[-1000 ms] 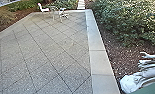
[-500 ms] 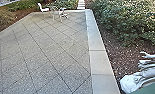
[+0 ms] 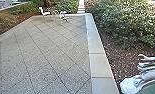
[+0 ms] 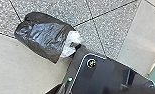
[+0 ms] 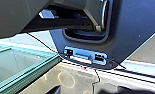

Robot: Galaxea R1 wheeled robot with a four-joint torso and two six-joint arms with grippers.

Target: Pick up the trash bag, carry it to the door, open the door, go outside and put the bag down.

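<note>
Black glossy plastic trash bag (image 4: 44, 35), wrinkled with bluish shine, a crumpled white part (image 4: 72, 42) at one end. It lies outdoors across speckled grey paving (image 4: 108, 20) and a smooth pale stone slab (image 4: 15, 67), white end close beside the robot's dark base plate (image 4: 105, 72). The bag is apart from the left gripper (image 4: 86, 90). Whether that gripper is wide or narrow, I cannot tell; the same goes for the right gripper (image 5: 83, 90). Farther across the patio stands a white chair (image 3: 44, 12).
</note>
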